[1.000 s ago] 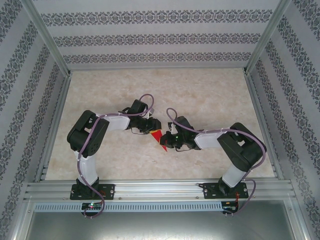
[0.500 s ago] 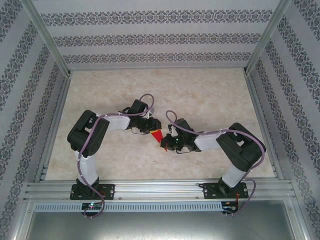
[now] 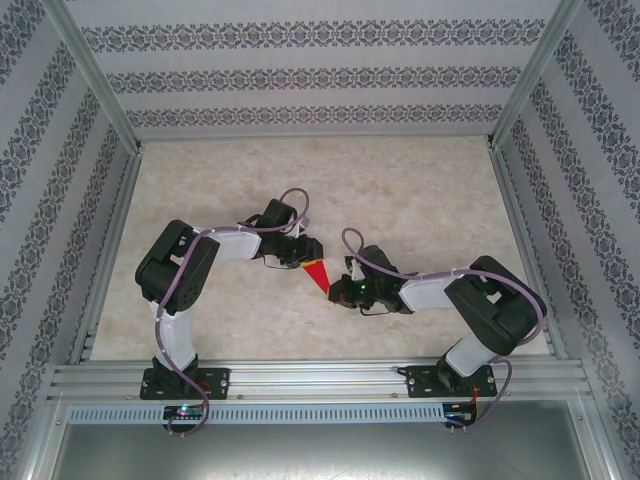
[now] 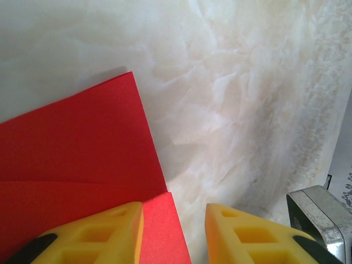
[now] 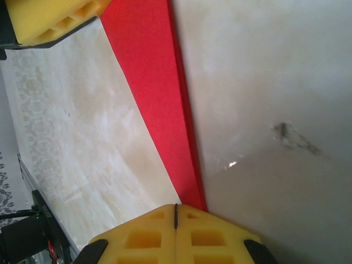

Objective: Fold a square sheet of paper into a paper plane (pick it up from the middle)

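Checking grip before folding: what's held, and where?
Cannot be told: the shut right tool meets the narrow tip of the slim red paper plane; the open left tool sits over its wide end.

High fixed view from behind looking down, wrist views close over the table (image 3: 420, 190), all sharing the paper plane (image 3: 318, 273)

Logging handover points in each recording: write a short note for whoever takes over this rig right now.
Left gripper: open, one finger over the wide end of the paper plane.
Right gripper: shut, at the plane's narrow point; a pinch cannot be confirmed.
The plane lies on the table between the arms.
Done: folded into a slim layered dart.
To do: probably press the creases, then release.
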{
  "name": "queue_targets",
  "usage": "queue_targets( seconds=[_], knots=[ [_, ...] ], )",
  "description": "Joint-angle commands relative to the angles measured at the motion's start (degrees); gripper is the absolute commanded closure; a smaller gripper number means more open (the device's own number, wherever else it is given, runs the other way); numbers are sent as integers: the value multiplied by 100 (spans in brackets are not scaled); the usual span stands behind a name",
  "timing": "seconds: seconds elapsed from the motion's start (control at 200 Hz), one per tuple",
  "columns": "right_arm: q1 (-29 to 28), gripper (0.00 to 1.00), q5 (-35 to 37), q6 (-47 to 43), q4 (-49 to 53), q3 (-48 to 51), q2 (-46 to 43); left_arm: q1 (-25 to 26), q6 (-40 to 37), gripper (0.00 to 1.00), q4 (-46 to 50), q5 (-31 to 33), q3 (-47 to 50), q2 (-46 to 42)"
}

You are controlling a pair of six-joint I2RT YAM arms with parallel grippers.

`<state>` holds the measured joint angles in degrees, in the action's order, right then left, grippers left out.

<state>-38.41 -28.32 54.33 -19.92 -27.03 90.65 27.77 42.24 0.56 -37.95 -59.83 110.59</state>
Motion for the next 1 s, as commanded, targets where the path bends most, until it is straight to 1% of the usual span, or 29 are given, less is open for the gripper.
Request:
queue_targets(
  seconds=[0.0,0.145,0.245,0.355,0.485,0.649,0.829,0.994],
  knots=[
    [32,97,72,70,568,278,-176,-70,-192,63,351,416,62,240],
    [86,97,65,37,673,249,-543,-74,-198,63,355,407,60,222],
    [90,96,37,-28,805,24,-776,-66,-210,63,366,393,59,209],
    [89,96,18,-169,974,-330,-841,-73,-207,63,356,394,68,208],
    [94,95,-11,-297,1037,-760,-556,-67,-203,63,346,377,58,221],
    [95,95,-93,-270,846,-1015,113,-62,-212,62,357,376,56,210],
    [94,95,-165,-174,701,-767,724,-70,-208,62,349,384,48,234],
    [88,95,-92,-28,447,-230,585,-74,-198,62,356,417,63,240]
  ],
)
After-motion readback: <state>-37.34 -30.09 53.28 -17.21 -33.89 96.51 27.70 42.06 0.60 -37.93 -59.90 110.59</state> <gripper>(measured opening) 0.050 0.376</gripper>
